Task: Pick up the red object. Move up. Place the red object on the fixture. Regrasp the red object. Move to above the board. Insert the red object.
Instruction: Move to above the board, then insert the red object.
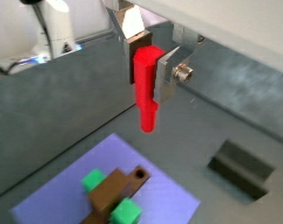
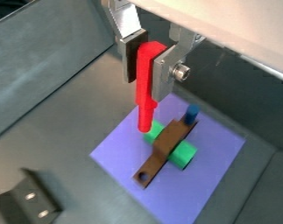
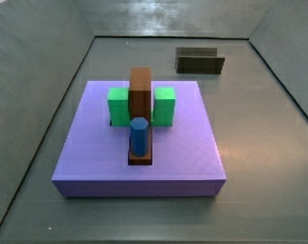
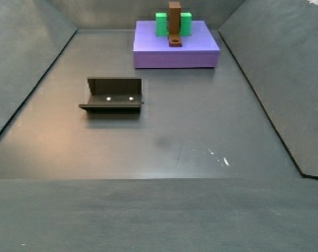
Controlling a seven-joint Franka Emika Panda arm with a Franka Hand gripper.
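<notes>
I read the red object [image 1: 146, 87] as held upright between the fingers [image 2: 165, 70], which are clamped on its upper part, with its lower end hanging free. In both wrist views the gripper [image 1: 146, 59] sits in the upper middle of the frame, high over the floor. The board [image 2: 214, 171] lies below it in both wrist views; whether the piece is directly over it I cannot tell. I judge the step in hand to be the move to above the board, with insertion next. That move calls for lining the red tip up with its hole and then descending straight. The fixture [image 4: 112, 95] stands empty, well apart from the board. Neither side view shows the gripper or the red object. I can make out a round hole in one end of the brown bar; the brown bar [image 3: 141, 100], green blocks [image 3: 161, 105] and blue peg [image 3: 138, 136] crowd the board's middle
</notes>
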